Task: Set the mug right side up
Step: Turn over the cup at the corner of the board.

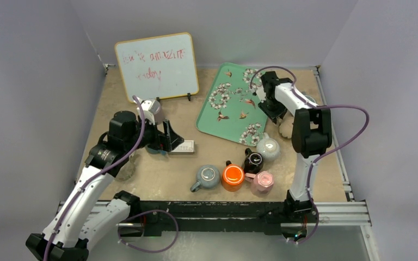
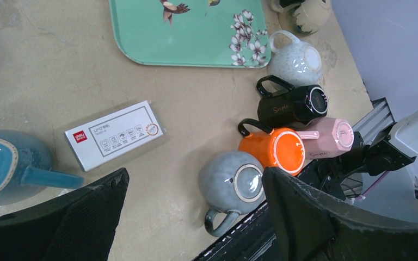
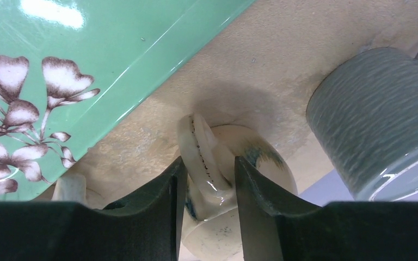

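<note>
I see right gripper [image 3: 207,168] closing on the cream mug [image 3: 269,168] handle just beside the green tray [image 3: 114,54]; left gripper [image 2: 195,176] jaws wide apart, holding nothing

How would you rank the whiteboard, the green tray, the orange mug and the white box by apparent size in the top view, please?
1. Whiteboard and green tray: too alike to rank; the tray is partly covered.
2. Orange mug.
3. White box, partly hidden.
</note>
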Tool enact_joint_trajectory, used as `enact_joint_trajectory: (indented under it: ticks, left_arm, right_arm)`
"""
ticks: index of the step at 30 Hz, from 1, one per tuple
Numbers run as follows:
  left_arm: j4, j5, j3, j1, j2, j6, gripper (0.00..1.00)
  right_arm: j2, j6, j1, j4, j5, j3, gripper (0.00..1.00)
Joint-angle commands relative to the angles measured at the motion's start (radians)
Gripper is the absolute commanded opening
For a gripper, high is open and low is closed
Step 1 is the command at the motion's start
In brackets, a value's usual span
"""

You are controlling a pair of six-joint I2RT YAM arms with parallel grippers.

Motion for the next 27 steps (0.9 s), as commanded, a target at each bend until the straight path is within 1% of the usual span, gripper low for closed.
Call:
enact_joint_trajectory:
  ticks: [1,6,9,14,15,16,19,21,27]
  left_arm:
    - [0.02,-0.012,0.001,-0.004,-0.017,0.001,0.91]
    - [0.019,-0.017,0.0,-0.004,-0.022,0.0,0.91]
    - [0.02,-0.014,-0.001,-0.004,-0.018,0.0,0.91]
    - [0.015,-0.025,0.005,-0.004,-0.02,0.004,0.91]
    - [0.011,-0.032,0.004,-0.004,-0.022,0.003,0.91]
    - [0.011,-0.032,0.003,-0.004,-0.023,0.004,0.91]
    - [0.017,-0.031,0.002,-0.003,-0.028,0.003,0.91]
    - [0.006,-0.031,0.005,-0.004,-0.029,0.003,0.91]
    - [0.0,-0.047,0.002,-0.004,-0.04,0.004,0.91]
  right_arm:
    - [-0.009,-0.037,-0.006,-0.035,0.012,0.026,0.4]
    - [-0.02,-0.049,-0.011,-0.028,0.009,0.004,0.4]
    - [-0.016,-0.055,-0.016,-0.042,-0.001,0.024,0.37]
    - [-0.022,-0.06,-0.018,-0.036,0.009,0.02,0.27]
    - [-0.017,-0.057,-0.017,-0.036,0.026,0.022,0.24]
    - [-0.018,-0.052,-0.018,-0.032,0.045,0.02,0.19]
    - [-0.018,-0.043,-0.018,-0.037,0.049,0.03,0.09]
    - [-0.017,-0.028,-0.015,-0.043,0.056,0.046,0.0]
    - [-0.016,0.013,-0.016,-0.082,0.082,0.097,0.0]
